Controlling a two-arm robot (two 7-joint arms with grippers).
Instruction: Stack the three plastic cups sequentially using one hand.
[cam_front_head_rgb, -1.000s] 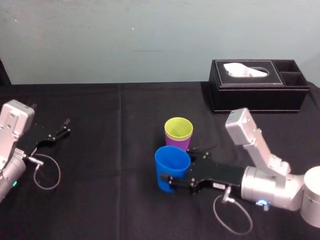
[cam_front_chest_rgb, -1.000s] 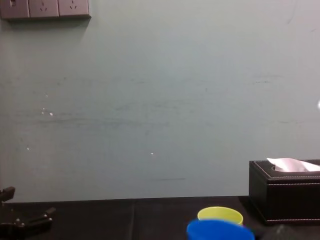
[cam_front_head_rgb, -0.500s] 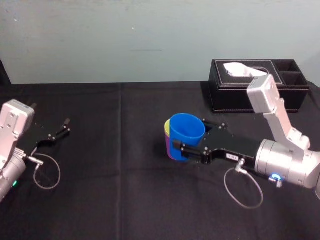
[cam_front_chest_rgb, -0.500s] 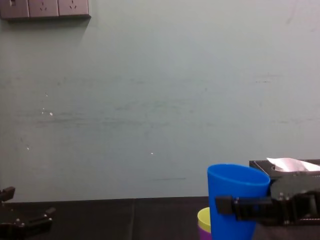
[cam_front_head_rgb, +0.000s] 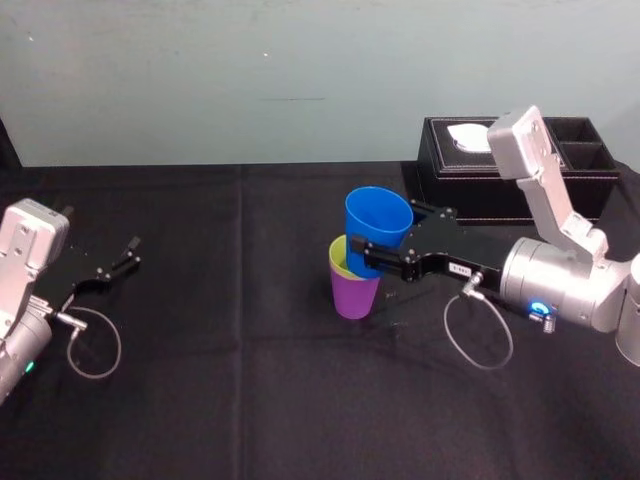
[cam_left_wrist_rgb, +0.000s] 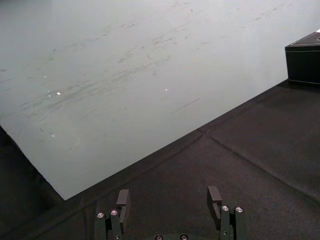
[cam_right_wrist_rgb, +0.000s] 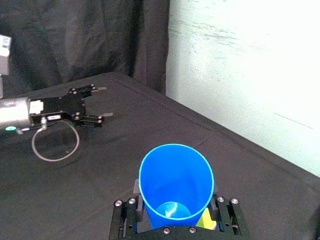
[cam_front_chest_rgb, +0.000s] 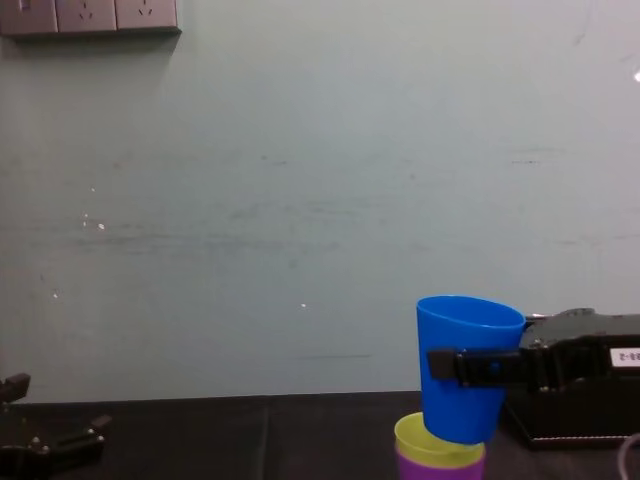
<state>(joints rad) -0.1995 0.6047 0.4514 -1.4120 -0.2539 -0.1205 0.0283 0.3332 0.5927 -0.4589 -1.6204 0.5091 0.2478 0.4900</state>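
Black counter with a black tissue box at far right. The right claw, clamped on the blue cup, holds its base at the mouth of the yellow-green cup nested in the purple cup. The left claw rests far left, spread apart. The right claw's white label is unreadable.

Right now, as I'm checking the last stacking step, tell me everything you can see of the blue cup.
The blue cup is a smooth, tapered, bright plastic tumbler, empty, mouth up and near upright. The right end effector is shut on its sides about mid-height and holds it in the air. Its base sits just above the mouth of the yellow-green cup, which is nested in the purple cup; whether the blue and yellow-green cups touch cannot be told.
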